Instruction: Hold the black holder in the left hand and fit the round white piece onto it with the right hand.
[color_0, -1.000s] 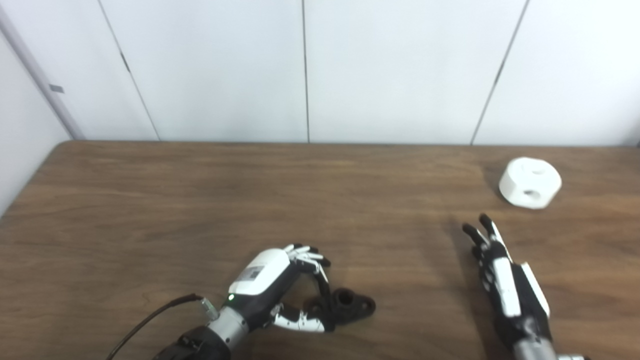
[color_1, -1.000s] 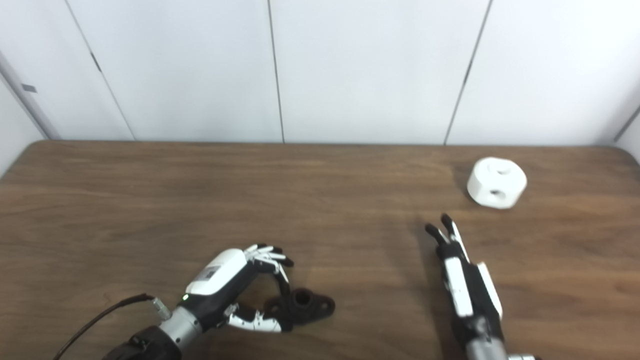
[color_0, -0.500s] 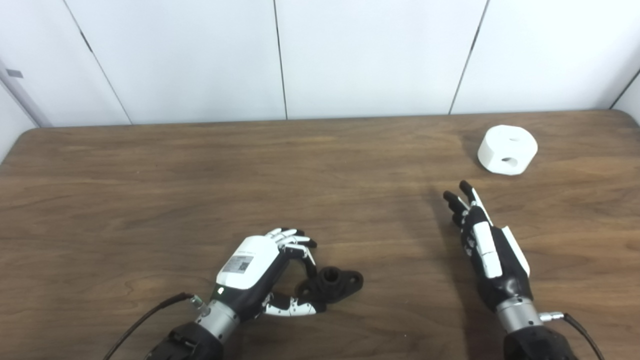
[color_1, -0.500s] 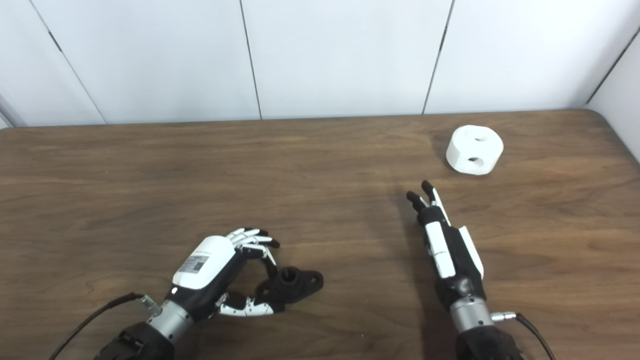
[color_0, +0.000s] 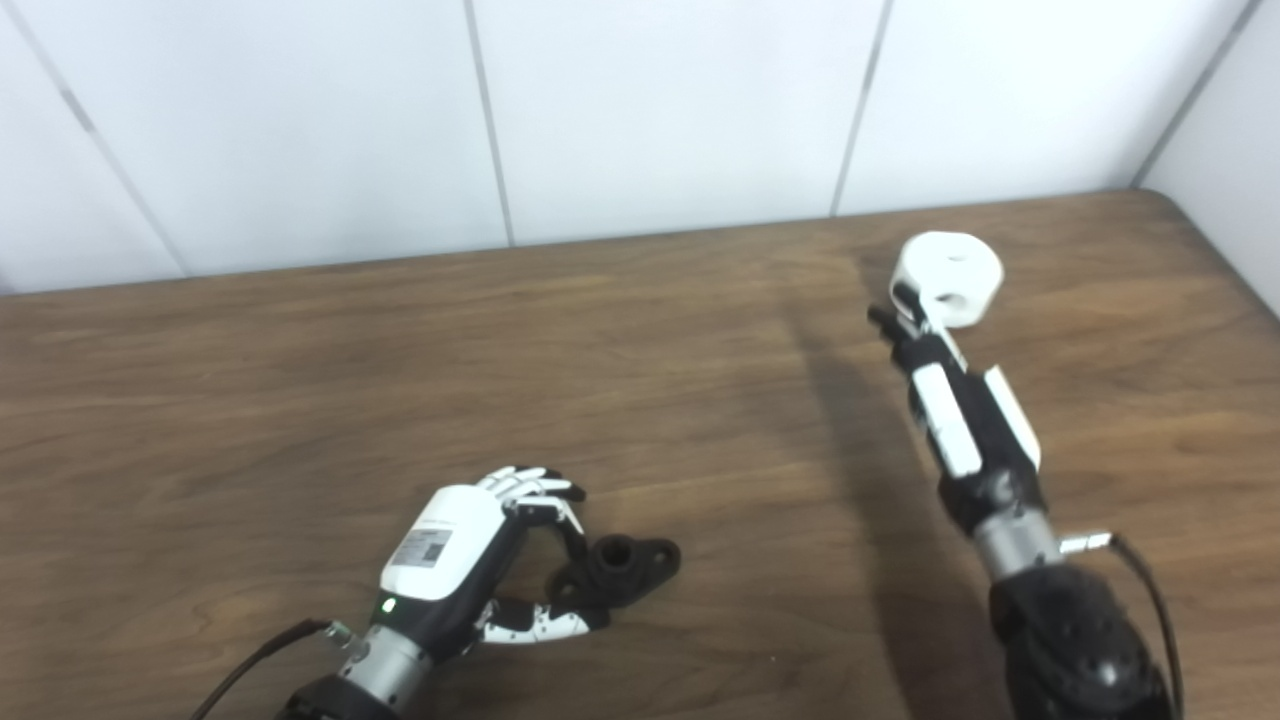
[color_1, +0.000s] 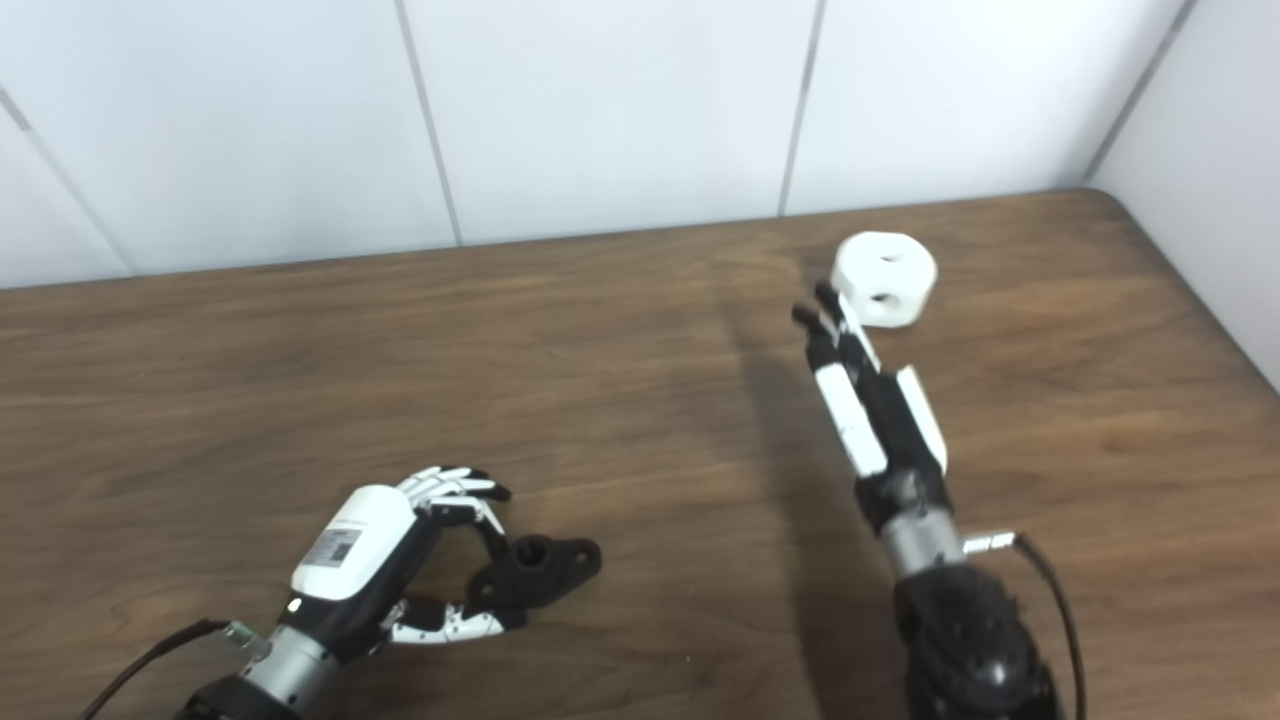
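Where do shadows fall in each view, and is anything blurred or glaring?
Left eye view: the right hand casts a long dark shadow to its left across the table; white piece sharp. Right eye view: same shadow; holder dark but legible; no glare.

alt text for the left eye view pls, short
The robot's right hand stretches open across a brown wooden table, fingertips at the near edge of a round white piece by the far right corner. Near the front, the left hand curls around one end of a black holder lying on the table.
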